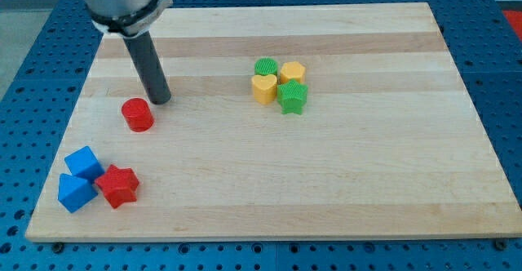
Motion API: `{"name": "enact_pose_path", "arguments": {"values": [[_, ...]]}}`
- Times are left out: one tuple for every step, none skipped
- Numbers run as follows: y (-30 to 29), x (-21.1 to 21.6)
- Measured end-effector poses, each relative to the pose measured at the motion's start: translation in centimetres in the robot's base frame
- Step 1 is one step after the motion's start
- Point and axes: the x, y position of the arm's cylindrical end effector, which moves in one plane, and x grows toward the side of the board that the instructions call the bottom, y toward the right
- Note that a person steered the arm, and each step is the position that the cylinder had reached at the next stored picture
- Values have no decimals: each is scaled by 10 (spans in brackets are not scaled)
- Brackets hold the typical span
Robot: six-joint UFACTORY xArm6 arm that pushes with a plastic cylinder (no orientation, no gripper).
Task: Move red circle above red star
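Note:
The red circle (138, 114) is a short red cylinder on the left part of the wooden board. The red star (119, 185) lies below it near the view's bottom left, touching two blue blocks. My tip (161, 101) stands just above and to the right of the red circle, very close to it or touching its upper right edge. The dark rod rises from the tip toward the view's top left.
A blue cube (83, 163) and a second blue block (75, 193) sit left of the red star. A cluster of a green circle (266, 67), yellow hexagon (292, 73), yellow heart (263, 88) and green star (292, 97) lies at centre top.

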Motion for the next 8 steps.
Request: {"name": "enact_pose_path", "arguments": {"values": [[-36,-1],[-40,49],[-22,84],[-22,68],[8,45],[60,60],[44,85],[2,88]]}}
